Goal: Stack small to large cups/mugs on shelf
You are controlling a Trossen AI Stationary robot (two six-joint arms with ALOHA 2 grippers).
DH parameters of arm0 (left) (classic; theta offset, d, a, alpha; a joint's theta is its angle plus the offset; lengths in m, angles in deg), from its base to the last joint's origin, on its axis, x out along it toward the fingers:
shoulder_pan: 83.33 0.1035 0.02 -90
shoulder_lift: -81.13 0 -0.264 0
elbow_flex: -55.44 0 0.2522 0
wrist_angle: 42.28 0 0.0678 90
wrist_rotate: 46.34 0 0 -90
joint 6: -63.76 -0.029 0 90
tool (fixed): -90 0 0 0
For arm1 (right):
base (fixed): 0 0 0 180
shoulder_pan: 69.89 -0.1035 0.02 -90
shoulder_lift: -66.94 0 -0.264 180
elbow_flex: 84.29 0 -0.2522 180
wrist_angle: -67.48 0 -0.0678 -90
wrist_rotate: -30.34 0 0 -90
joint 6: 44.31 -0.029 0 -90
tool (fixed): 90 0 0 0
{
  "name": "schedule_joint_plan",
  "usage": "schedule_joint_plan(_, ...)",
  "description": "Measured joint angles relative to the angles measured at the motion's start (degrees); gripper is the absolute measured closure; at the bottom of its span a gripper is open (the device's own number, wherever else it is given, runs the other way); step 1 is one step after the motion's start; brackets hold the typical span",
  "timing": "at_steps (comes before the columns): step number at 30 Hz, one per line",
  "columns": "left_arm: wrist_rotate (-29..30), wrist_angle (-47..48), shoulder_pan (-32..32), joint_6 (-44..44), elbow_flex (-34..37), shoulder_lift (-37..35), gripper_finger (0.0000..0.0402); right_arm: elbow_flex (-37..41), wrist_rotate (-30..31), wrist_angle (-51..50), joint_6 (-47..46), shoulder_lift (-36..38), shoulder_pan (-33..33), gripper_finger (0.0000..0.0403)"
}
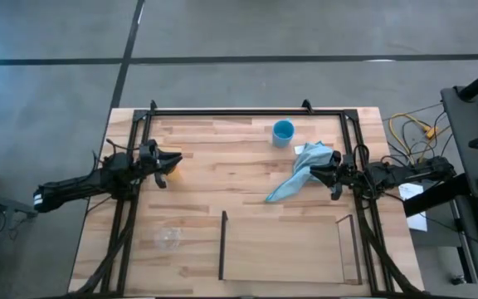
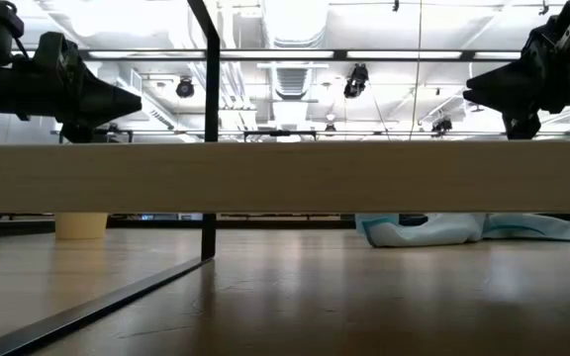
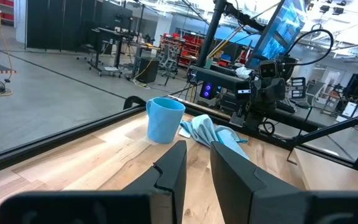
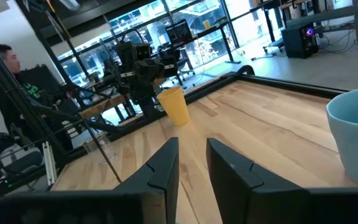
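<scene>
A light blue mug (image 1: 282, 133) stands upright at the far middle of the table; it also shows in the left wrist view (image 3: 163, 119). A yellow-orange cup (image 4: 176, 106) stands upright at the left, just below and near my left gripper (image 1: 177, 158). A clear cup (image 1: 168, 239) stands at the near left. The dark rod shelf (image 1: 222, 245) stands at the near middle. My left gripper hovers part open above the table. My right gripper (image 1: 315, 172) hovers part open at the right, over the end of a light blue cloth (image 1: 301, 170).
The light blue cloth lies crumpled on the table between the mug and my right gripper. A large black frame (image 1: 247, 110) runs around the tabletop. A person (image 4: 5, 68) stands beyond the table's left side. Bare wood lies at the table's middle.
</scene>
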Motion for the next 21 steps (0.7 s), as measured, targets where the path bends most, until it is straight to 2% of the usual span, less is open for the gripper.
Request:
schedule_joint_plan(10, 0.00, -0.03, 0.01, -0.02, 0.00, -0.04, 0.0343, 0.00, 0.02, 0.42, -0.02, -0.13, 0.00, 0.0334)
schedule_joint_plan(21, 0.00, -0.02, 0.02, 0.01, 0.00, -0.04, 0.0343, 0.00, 0.22, 0.76, -0.82, -0.16, 0.02, 0.0324)
